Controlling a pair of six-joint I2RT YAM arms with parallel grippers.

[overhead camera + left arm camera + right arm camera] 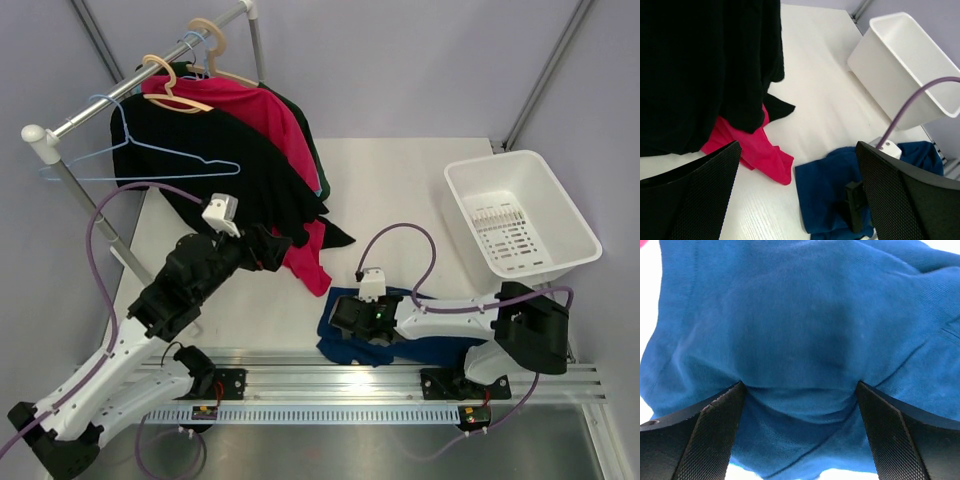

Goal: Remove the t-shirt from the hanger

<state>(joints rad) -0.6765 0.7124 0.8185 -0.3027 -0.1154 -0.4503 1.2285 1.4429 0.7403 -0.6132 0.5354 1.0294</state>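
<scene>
Near right: right gripper (338, 314), jaws spread wide, tips set down on blue t-shirt (345, 350), nothing pinched. Blue t-shirt is off any hanger, a crumpled heap on white table (400, 190) at near edge; fine matte knit, soft folds, one seam line showing. Left gripper (285, 250) likewise wide open, empty, by hems of hanging shirts. Far left: black t-shirt (230, 165) and pink t-shirt (255, 110) hang from metal rail (95, 100); wooden hanger (180, 98) over pink, thin blue wire hanger (140, 177) beside black. Far right: white plastic basket (460, 200), slotted floor, rounded corners.
</scene>
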